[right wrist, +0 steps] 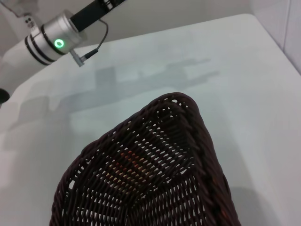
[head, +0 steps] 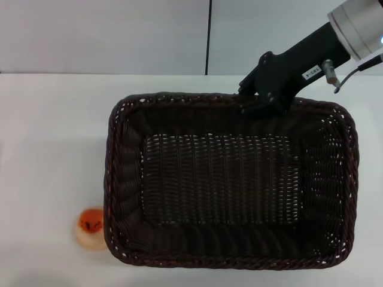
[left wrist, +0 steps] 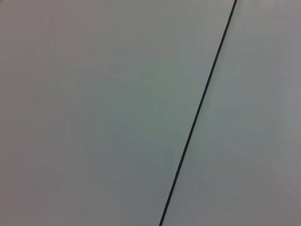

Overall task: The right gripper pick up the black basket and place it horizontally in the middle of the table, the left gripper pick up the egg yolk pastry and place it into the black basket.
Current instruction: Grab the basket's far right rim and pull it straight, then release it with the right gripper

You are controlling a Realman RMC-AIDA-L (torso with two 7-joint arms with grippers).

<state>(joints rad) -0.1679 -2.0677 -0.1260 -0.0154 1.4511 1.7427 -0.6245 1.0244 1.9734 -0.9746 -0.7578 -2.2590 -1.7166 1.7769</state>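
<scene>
The black basket [head: 124, 179] fills most of the head view, long side across, its inside bare. My right gripper [head: 261, 106] reaches in from the upper right and is shut on the basket's far rim. The right wrist view shows one corner of the basket [right wrist: 188, 141] from close up, over the white table [right wrist: 244, 70]. The egg yolk pastry [head: 89, 226] lies on the table [head: 48, 149] by the basket's near left corner, partly hidden behind the rim. My left gripper is out of view; the left wrist view shows only a wall.
A grey wall with a black vertical seam [head: 209, 36] stands behind the table. Part of the left arm, silver with a green light [right wrist: 54, 40], shows far off in the right wrist view. The table's near edge is out of view.
</scene>
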